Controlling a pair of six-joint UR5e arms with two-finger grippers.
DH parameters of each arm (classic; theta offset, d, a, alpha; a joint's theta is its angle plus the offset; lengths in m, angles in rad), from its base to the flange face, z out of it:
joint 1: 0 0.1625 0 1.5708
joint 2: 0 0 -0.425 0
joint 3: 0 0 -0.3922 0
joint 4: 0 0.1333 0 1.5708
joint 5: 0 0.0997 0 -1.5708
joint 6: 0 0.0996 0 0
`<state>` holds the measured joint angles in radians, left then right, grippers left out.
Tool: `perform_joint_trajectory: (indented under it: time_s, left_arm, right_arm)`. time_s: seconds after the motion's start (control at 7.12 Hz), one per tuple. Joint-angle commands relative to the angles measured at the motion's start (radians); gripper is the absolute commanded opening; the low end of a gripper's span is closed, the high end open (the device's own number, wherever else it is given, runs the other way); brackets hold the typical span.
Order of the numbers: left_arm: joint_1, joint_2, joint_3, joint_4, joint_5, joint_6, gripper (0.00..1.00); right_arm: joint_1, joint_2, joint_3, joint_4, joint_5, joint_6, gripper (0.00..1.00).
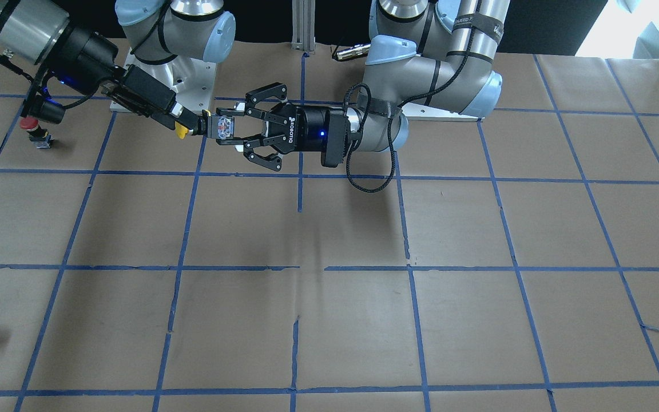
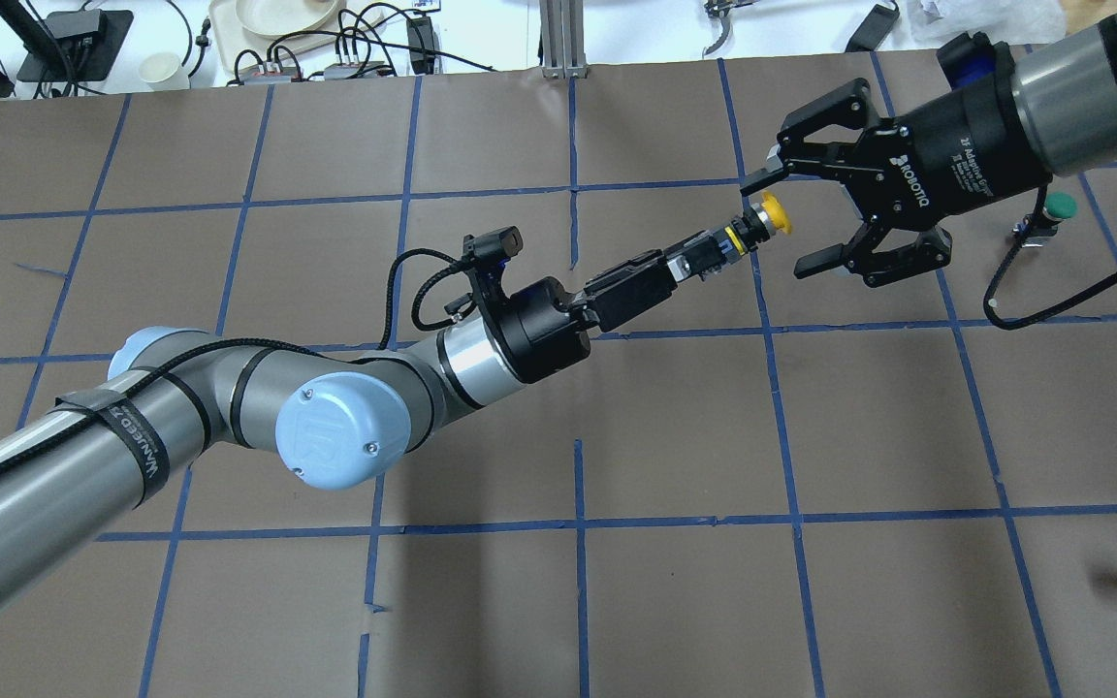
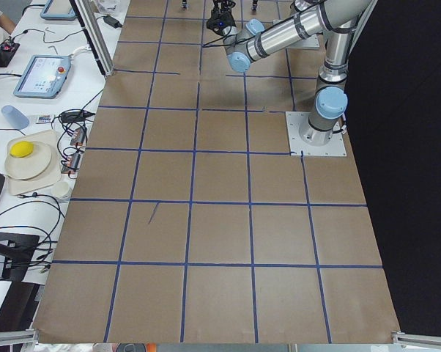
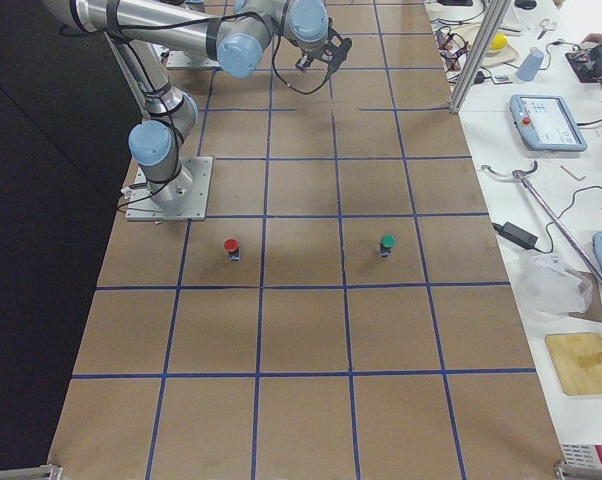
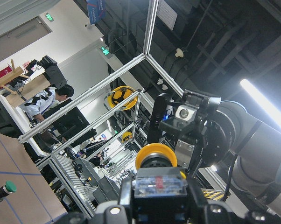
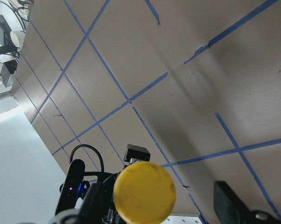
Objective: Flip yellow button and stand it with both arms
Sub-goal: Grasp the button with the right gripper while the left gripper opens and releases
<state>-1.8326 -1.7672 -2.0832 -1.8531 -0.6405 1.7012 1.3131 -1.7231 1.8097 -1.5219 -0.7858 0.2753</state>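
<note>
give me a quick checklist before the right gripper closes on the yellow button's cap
1. Hold: left gripper shut on the base of the yellow button: ok
2. Receiver: right gripper open: ok
3. Facing: cap face-on to the right wrist camera: ok
4. Seating: cap between the right fingers: cannot tell; overhead shows it at the tips, nearer one
5. Height: button held off the table: ok
6. Neighbours: red button and green button stand apart from both grippers: ok
</note>
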Motion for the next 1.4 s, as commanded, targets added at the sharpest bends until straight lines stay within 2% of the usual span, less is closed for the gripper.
perform_joint_trajectory:
  time_s: [0.0,0.14,0.28,0.42,0.7,0.98,1.12,1.26]
  left_arm:
    - [0.003,0.0,0.0,0.0,0.001,0.0,0.11]
    - [0.003,0.0,0.002,0.0,0.001,0.0,0.12]
    - [0.003,0.0,0.0,0.0,-0.001,0.0,0.29]
    - [0.001,0.002,0.003,0.0,-0.001,-0.009,0.99]
    - [0.004,0.011,0.008,0.0,0.002,-0.035,1.0]
    - [0.012,0.017,0.064,-0.003,0.051,-0.131,1.0]
    - [0.018,0.017,0.115,-0.008,0.171,-0.174,1.0]
    - [0.029,0.015,0.147,-0.014,0.227,-0.204,1.0]
  right_arm:
    - [0.0,-0.001,-0.001,0.003,0.0,0.001,0.39]
    - [0.0,-0.004,-0.001,0.005,0.0,0.001,0.21]
    - [0.0,-0.006,-0.001,0.003,0.0,0.001,0.16]
    - [0.0,-0.009,-0.001,0.003,0.0,0.001,0.15]
    - [-0.002,-0.007,-0.004,0.005,-0.001,0.001,0.13]
    - [-0.012,-0.006,-0.015,0.009,-0.012,0.002,0.12]
    - [-0.014,-0.007,-0.027,0.009,-0.05,-0.001,0.12]
    - [-0.014,-0.007,-0.044,0.009,-0.096,-0.022,0.11]
